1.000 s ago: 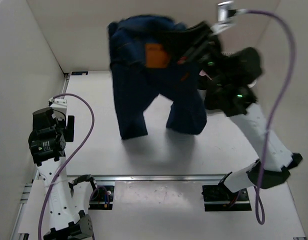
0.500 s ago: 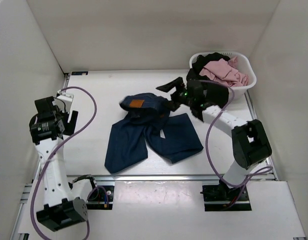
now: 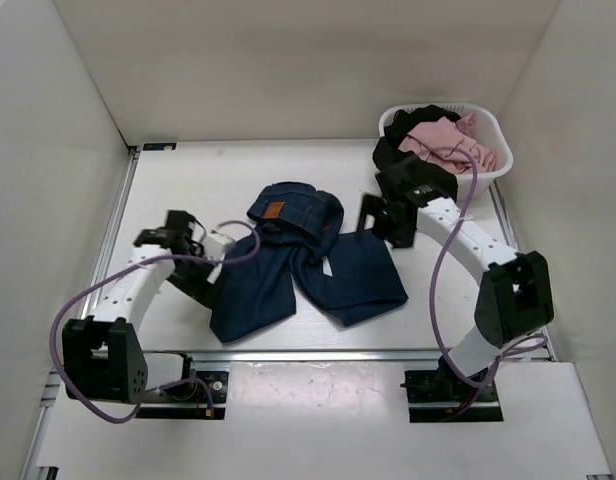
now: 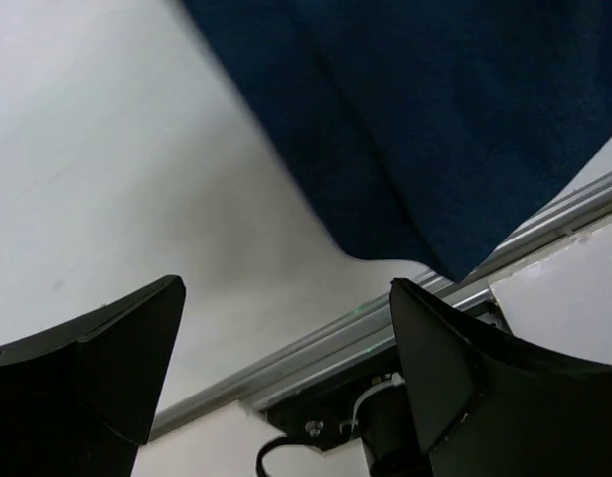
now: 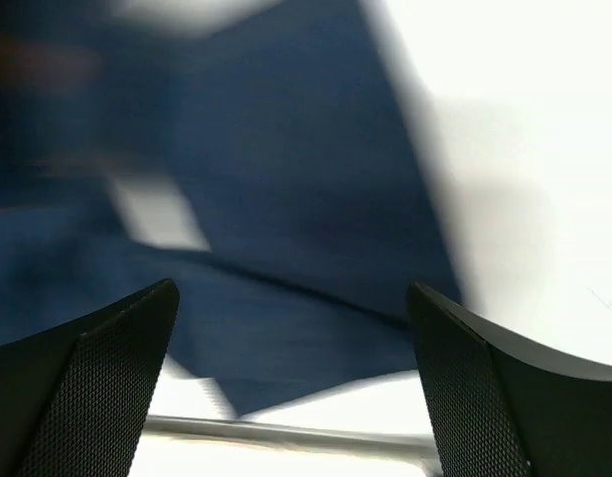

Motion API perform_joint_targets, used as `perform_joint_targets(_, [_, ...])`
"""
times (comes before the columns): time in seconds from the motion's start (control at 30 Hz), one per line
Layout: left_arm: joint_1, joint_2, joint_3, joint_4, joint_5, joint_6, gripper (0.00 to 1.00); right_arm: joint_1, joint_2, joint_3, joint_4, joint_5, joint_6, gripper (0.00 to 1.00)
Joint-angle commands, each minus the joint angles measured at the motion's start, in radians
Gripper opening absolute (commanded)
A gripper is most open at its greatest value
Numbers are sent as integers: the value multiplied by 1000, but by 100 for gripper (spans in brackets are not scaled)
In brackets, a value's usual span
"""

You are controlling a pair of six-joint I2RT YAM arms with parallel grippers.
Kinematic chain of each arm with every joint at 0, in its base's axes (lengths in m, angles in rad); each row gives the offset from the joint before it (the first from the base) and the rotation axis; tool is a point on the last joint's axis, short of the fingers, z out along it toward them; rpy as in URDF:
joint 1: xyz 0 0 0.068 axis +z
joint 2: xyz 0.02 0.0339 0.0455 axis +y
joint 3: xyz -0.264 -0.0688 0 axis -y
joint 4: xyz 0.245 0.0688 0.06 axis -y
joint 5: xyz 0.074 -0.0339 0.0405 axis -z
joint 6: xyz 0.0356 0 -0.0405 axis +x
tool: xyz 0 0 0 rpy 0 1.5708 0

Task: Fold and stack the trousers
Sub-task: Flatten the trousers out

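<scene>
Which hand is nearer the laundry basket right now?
Right. The right hand is open between the basket and the jeans, at their basket-side edge. The left hand, also open, is on the jeans' opposite side.

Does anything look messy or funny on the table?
Yes. The trousers lie in a crumpled heap instead of being folded: the waist end is bunched up and the two legs splay apart. In the white basket at the far right, pink and black clothes are piled in a jumble.
</scene>
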Motion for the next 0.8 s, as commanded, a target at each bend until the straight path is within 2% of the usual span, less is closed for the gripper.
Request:
perform_joint_targets(0.0, [-143,10,-115,140,-84,-51,96,-71,-11,-161,-99,42,-31,99])
perform_joint_targets(0.07, [-220,91,-193,198,-212,-91,96,-83,-23,-250,-69,33,-22,99])
perform_joint_targets(0.13, [-246,140,-222,268,-266,-115,86,-83,-23,-310,-24,12,-13,99])
perform_joint_targets(0.2, [-266,194,-235,300,-313,-143,67,-83,-9,-350,31,-43,-1,96])
perform_joint_targets(0.23, [-267,210,-235,314,-314,-143,49,-83,8,-370,46,-63,-1,93])
perform_joint_targets(0.3, [-267,245,-224,346,-350,-152,30,-83,44,-425,83,-102,-1,86])
perform_joint_targets(0.33, [-267,256,-209,357,-369,-152,19,-83,58,-442,96,-122,-1,81])
perform_joint_targets(0.37, [-267,265,-209,366,-381,-152,14,-74,72,-465,108,-157,-1,66])
perform_joint_targets(0.4, [-257,279,-181,386,-407,-138,14,-53,106,-465,119,-177,-1,58])
perform_joint_targets(0.43, [-238,288,-166,399,-422,-129,14,-36,124,-465,134,-198,-1,37])
perform_joint_targets(0.5, [-170,312,-118,409,-468,-102,14,44,195,-398,134,-255,-29,17])
perform_joint_targets(0.57, [-107,368,7,422,-479,-82,14,152,248,-303,123,-318,-60,0])
perform_joint_targets(0.6, [-42,387,62,422,-479,-81,14,191,306,-171,110,-338,-100,0])
perform_joint_targets(0.67, [14,447,237,422,-468,-81,14,296,374,-9,68,-394,-144,0])
perform_joint_targets(0.7, [49,482,292,422,-458,-71,14,327,452,177,53,-462,-184,0])
perform_joint_targets(0.77, [59,507,428,409,-458,-62,16,399,535,380,-20,-540,-218,1])
